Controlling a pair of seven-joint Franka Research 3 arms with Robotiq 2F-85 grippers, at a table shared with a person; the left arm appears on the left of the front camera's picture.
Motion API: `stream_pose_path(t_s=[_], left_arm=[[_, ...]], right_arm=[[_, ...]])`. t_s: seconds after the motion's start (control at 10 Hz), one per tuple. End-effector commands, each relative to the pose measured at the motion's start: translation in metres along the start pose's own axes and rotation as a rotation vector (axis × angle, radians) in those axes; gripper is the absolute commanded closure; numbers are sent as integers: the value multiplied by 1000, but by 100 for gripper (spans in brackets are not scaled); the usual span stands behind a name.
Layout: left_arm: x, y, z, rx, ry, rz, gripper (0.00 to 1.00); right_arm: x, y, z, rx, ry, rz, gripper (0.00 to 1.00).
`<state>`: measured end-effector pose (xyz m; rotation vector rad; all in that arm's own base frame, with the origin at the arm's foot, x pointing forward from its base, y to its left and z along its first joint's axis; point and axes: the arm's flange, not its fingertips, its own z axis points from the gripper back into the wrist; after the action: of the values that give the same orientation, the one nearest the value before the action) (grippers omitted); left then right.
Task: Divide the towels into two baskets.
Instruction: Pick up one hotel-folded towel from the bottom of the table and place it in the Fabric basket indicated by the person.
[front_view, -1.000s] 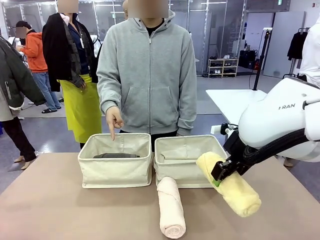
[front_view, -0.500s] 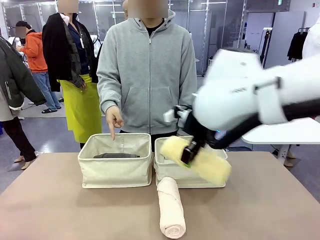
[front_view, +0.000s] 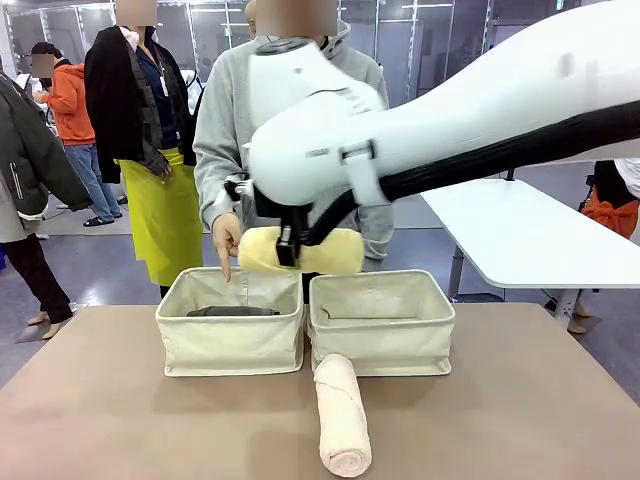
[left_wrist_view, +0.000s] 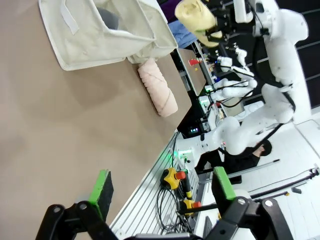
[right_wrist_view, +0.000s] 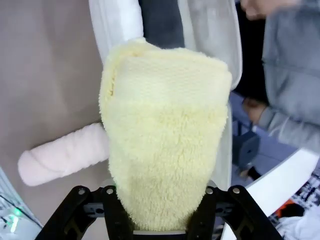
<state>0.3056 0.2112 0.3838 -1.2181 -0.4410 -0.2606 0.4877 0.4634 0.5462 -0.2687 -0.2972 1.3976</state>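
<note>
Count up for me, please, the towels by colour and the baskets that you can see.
Yellow towel: 1
Pink towel: 1
Dark grey towel: 1
Baskets: 2, the left basket and the right basket
Total: 5

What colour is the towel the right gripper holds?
Pale yellow. The towel shows best in the right wrist view.

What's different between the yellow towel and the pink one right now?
The yellow towel is up in the air, clamped by the right gripper; the pink towel lies untouched on the table. The yellow towel hangs crosswise, while the pink towel points toward the camera, in front of the right basket. Both are rolled and fluffy.
</note>
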Motion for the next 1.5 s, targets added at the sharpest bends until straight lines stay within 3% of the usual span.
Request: stream_pose_path(t_s=[0.0,0.3,0.6,0.8,1.0,1.1,1.2,1.3,1.4], left_arm=[[-1,-4,2,-10,-8,7,0],[-1,-4,2,-10,-8,7,0],[-1,-4,2,-10,-8,7,0],[-1,-4,2,-10,-8,7,0],[-1,-4,2,-10,-8,7,0],[-1,-4,2,-10,-8,7,0],[-1,-4,2,-10,-8,7,0],[-1,-4,2,-10,-8,7,0],[-1,-4,2,-10,-8,7,0]], right_arm=[[58,-19,-12,5,-5,103,59],[90,-5,-56,66,-19,101,59],[99,0,-98,-22,-110,87,59],[103,-4,-105,2,-206,123,59],[105,-8,-114,16,-206,110,59],[106,-7,-117,15,-207,112,32],[105,-7,-119,20,-205,112,20],[105,-6,-119,23,-206,114,0],[105,-5,-119,25,-198,116,0]])
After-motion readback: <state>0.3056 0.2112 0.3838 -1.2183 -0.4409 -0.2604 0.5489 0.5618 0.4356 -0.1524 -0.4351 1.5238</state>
